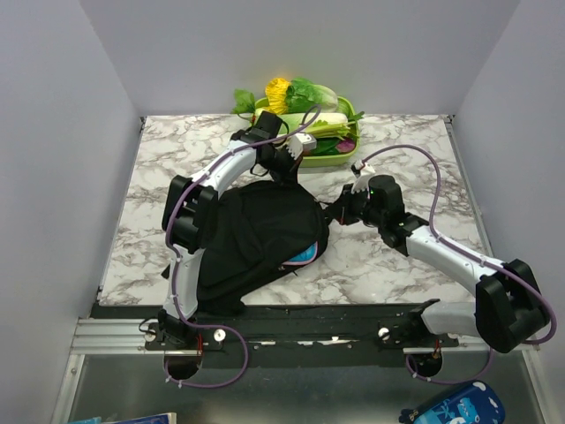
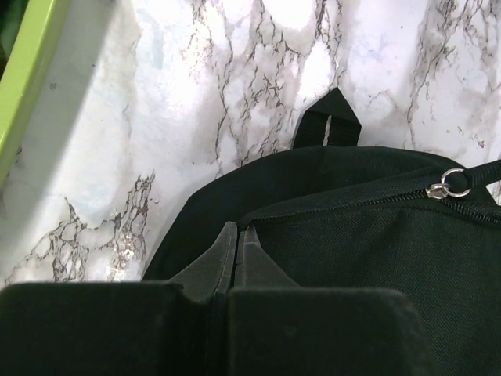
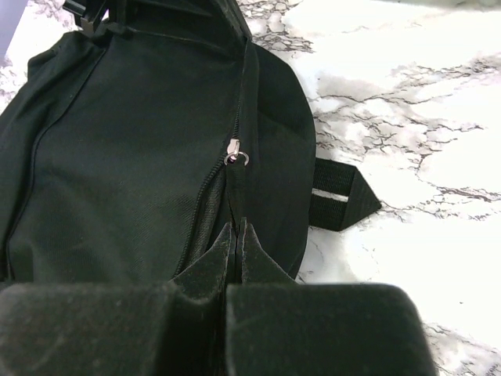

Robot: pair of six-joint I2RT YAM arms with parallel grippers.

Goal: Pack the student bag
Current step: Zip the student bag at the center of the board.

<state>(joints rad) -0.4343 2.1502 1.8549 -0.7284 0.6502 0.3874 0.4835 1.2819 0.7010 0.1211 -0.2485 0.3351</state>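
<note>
Spotted the student bag (image 1: 256,234) slumped centre-left on the marble table (image 1: 397,274). Caught the left gripper (image 2: 236,235) clenched tight at its far edge, near the green tray (image 2: 23,78). Caught the right gripper (image 3: 236,231) clenched at its right edge, beside the zip pull (image 3: 235,153). Couldn't tell whether either pinched fabric.

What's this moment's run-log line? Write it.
left fingers: shut, at student bag | right fingers: shut, near zip pull | student bag: lying on table
</note>
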